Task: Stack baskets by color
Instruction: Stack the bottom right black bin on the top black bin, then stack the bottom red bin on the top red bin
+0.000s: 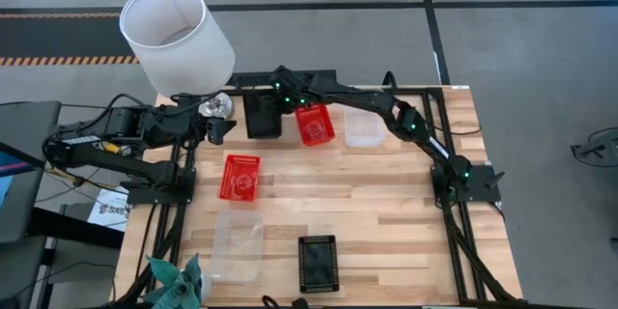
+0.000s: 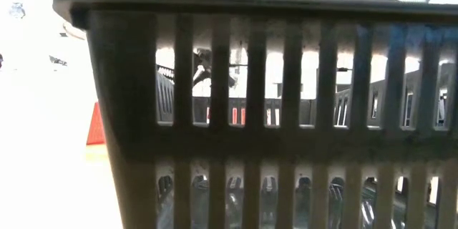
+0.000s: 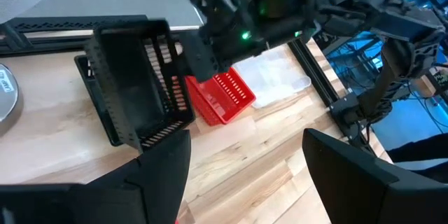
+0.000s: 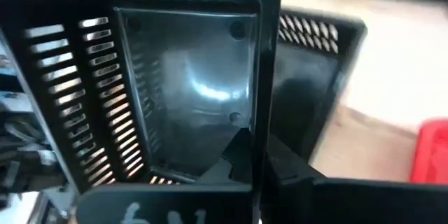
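The right gripper (image 4: 255, 171) is clenched on the wall of a black basket (image 4: 189, 84), holding it tilted just above a second black basket (image 1: 262, 116) at the table's far edge, with a red basket (image 1: 315, 124) just beside the claw. The left gripper (image 3: 245, 175) waits released, well off to the side. The risk — a tilted basket may catch the lower rim and jam or shove it instead of nesting.

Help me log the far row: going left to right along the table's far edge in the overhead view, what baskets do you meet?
Black basket under the right claw → red basket → clear basket.
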